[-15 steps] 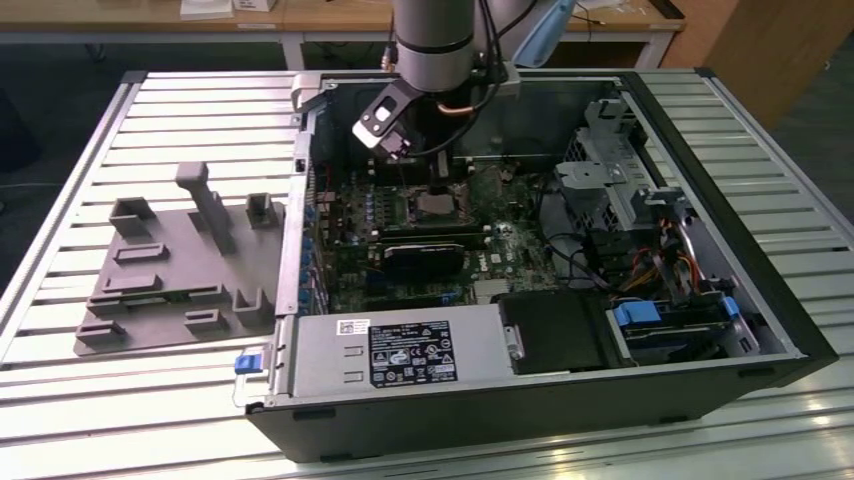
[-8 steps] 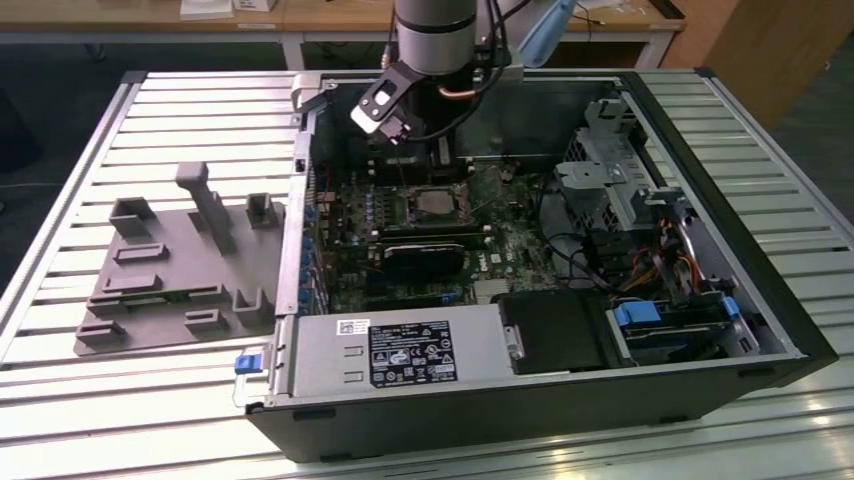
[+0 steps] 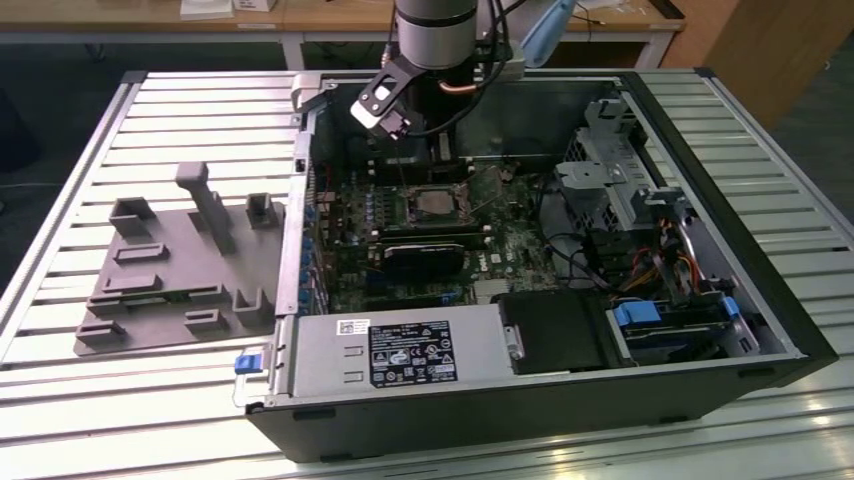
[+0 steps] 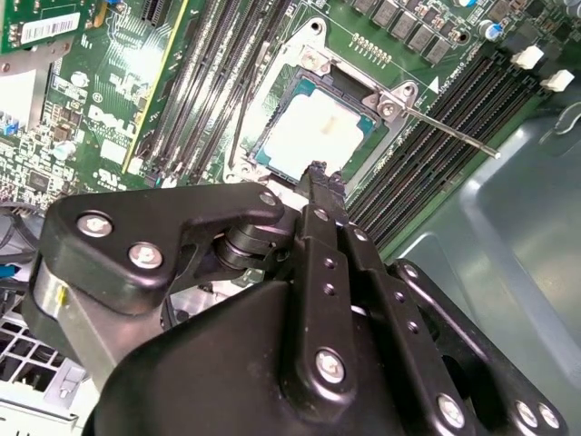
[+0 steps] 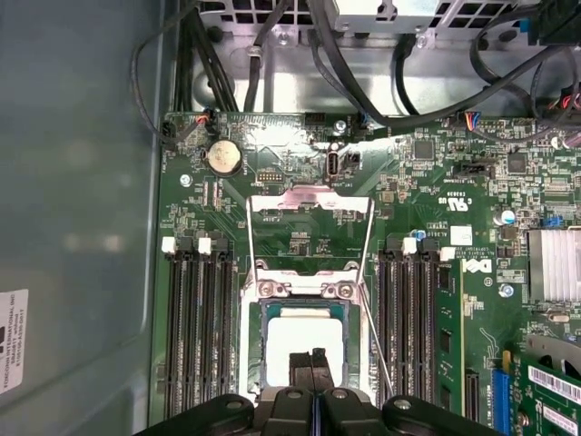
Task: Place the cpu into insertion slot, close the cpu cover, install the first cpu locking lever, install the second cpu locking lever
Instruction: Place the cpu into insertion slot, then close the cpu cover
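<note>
The cpu (image 5: pixel 290 341) lies flat in the insertion slot (image 5: pixel 260 350), its pale metal top showing; it also shows in the second wrist view as the cpu (image 4: pixel 309 132) and from outside as the cpu (image 3: pixel 430 201). The cpu cover (image 5: pixel 309 202) stands folded back from the slot, with green board visible through its window. A thin locking lever (image 5: pixel 379 350) runs slanted beside the slot, and a second lever (image 4: pixel 454 136) sticks out over the memory slots. My gripper (image 5: pixel 311 363) is shut with nothing in it, fingertips just above the cpu's near edge. The gripper (image 4: pixel 318 173) points down at the slot's rim.
Memory slots (image 5: pixel 195 318) flank the socket on both sides. Black cables (image 5: pixel 363 82) hang along the case's far wall. A long black card (image 3: pixel 427 250) lies beside the socket. A grey fixture plate (image 3: pixel 174 270) sits on the table at the exterior view's left.
</note>
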Action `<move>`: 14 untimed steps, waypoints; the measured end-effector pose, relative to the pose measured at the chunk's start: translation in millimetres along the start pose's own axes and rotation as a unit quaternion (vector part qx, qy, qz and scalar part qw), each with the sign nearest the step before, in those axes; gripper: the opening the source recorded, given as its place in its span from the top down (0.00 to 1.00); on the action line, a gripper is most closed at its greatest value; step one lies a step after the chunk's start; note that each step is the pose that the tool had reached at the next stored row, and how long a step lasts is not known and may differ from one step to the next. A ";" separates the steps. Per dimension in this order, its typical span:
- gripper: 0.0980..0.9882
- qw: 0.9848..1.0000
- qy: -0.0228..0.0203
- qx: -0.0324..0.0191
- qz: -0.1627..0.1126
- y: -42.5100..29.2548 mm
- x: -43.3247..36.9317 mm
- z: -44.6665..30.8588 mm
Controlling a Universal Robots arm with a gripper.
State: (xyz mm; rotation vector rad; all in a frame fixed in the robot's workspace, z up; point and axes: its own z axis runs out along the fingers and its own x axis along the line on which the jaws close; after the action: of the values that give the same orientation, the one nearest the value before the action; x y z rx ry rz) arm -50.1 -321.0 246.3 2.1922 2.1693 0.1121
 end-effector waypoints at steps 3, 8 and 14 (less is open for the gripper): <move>1.00 1.000 0.000 0.000 0.000 0.0 0.0 -0.7; 1.00 1.000 0.000 0.000 0.000 0.0 0.0 -0.7; 1.00 1.000 0.000 0.000 0.000 0.2 0.0 -2.7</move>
State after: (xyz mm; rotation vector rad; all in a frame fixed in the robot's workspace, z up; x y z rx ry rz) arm -50.2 -321.1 249.0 2.1920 2.1693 0.1110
